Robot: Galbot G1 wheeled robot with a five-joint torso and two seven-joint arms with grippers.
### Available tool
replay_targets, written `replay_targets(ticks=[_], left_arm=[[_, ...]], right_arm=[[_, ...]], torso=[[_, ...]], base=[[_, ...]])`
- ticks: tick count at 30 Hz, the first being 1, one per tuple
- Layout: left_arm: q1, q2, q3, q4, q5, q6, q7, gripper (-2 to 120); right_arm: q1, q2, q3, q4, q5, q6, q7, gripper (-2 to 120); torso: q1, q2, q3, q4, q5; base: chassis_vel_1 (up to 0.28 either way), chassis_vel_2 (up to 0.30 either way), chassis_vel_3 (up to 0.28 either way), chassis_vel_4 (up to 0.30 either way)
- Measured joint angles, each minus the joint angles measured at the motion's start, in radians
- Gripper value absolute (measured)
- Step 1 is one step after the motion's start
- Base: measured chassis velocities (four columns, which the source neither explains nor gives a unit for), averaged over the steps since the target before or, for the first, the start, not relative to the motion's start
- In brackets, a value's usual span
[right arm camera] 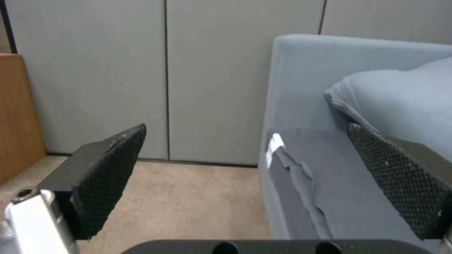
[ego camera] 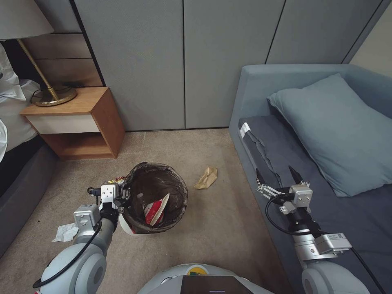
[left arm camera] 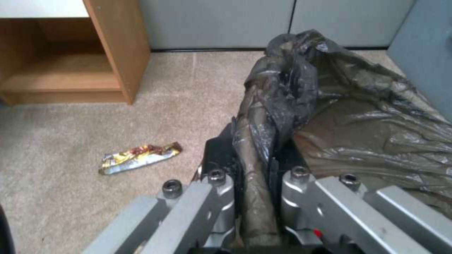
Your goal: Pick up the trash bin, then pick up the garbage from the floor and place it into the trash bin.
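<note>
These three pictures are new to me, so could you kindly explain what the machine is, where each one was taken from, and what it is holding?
It is a wheeled robot with two arms. The wide picture comes from a camera on its head, looking down at a carpeted floor between a bedside table and a sofa. The other two come from cameras on its wrists.

The left gripper has its jaws shut on the trash bin, pinching the rim and dark liner bag; the left wrist picture shows that pinch close up. A crushed red-white cup lies inside the bin.

The right gripper hangs open over the sofa's edge, holding nothing.

On the floor lie a brown paper bag, a snack wrapper and a crumpled white tissue.
</note>
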Motion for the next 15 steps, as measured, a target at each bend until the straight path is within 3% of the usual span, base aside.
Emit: replay_targets(ticks=[15], left_arm=[[0.013, 0.000, -0.004, 0.000, -0.002, -0.001, 0.001, 7]], right_arm=[[0.027, -0.026, -0.074, -0.006, 0.004, -0.025, 0.038, 100]], torso=[[0.000, 0.000, 0.000, 0.0000, 0.0000]], base=[[-0.098, 0.086, 0.089, -0.090]])
